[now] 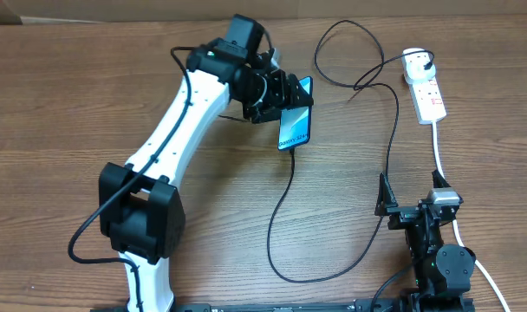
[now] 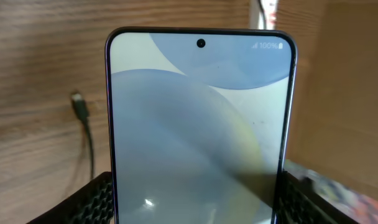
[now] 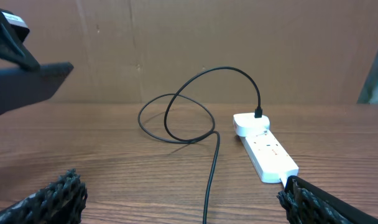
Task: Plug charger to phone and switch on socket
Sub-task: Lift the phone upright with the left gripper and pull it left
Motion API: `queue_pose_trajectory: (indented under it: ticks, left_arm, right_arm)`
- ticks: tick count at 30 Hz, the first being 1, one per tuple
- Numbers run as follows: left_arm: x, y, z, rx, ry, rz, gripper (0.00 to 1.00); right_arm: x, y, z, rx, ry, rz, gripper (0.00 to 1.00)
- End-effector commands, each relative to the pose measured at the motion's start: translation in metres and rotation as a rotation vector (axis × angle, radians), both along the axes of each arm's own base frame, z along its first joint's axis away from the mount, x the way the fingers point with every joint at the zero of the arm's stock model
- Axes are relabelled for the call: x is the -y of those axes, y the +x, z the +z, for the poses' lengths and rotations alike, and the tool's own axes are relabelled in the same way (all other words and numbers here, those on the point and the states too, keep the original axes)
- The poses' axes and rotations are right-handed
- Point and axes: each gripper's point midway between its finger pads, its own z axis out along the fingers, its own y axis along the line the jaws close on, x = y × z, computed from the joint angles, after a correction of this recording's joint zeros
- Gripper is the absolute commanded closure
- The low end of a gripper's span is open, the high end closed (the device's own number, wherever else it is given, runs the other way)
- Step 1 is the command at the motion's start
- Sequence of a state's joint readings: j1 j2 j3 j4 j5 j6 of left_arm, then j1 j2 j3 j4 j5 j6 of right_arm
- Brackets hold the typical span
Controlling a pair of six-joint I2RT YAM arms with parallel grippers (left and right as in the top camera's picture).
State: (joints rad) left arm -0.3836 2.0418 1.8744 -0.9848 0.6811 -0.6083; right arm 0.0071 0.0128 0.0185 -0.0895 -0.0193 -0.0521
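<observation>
- Right gripper (image 1: 415, 206), nearest the base: jaws spread wide, nothing between them.
- The charger (image 3: 211, 168) cable loops over the wooden table (image 1: 73, 104). Its connector tip (image 2: 78, 101) lies on the wood just beside the phone (image 1: 296, 121).
- Left gripper (image 2: 198, 199) clamps the phone by its side edges, lit screen facing the wrist camera.
- Farthest, on the right: the socket (image 1: 428, 95), with the charger's white plug (image 1: 417, 61) in its far end.

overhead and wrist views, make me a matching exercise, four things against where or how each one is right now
1 phone
2 charger tip
3 socket
4 right fingers

a spread wide, nothing between
b lying loose on the table
c clamped between the left fingers
d white strip with the plug in its end

Pairs: 1-c, 2-b, 3-d, 4-a
</observation>
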Motion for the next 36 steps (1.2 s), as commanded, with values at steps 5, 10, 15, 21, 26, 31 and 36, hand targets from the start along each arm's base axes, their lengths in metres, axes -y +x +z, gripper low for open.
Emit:
queue_pose_trajectory:
  ticks: [5, 10, 15, 21, 26, 31, 36]
  left_arm:
    - [0.009, -0.018, 0.047, -0.076, -0.219, -0.049, 0.52]
    - [0.012, -0.022, 0.052, -0.153, -0.251, -0.014, 0.45]
    - [0.012, -0.022, 0.053, -0.239, -0.256, 0.048, 0.44]
    - [0.014, -0.024, 0.056, -0.370, -0.272, 0.131, 0.44]
    - [0.016, -0.028, 0.066, -0.428, -0.329, 0.120, 0.45]
    - [0.004, -0.024, 0.078, -0.456, -0.400, 0.112, 0.45]
    - [-0.016, -0.011, 0.082, -0.442, -0.433, 0.142, 0.45]
  right_arm:
    - [0.001, 0.000, -0.002, 0.002, -0.002, -0.003, 0.00]
    - [0.001, 0.000, -0.002, 0.002, -0.002, -0.003, 0.00]
    - [0.001, 0.000, -0.002, 0.002, -0.002, -0.003, 0.00]
    - [0.001, 0.000, -0.002, 0.002, -0.002, -0.003, 0.00]
    - [0.001, 0.000, -0.002, 0.002, -0.002, -0.003, 0.00]
    - [0.001, 0.000, -0.002, 0.002, -0.002, -0.003, 0.00]
    - [0.001, 0.000, -0.002, 0.002, -0.002, -0.003, 0.00]
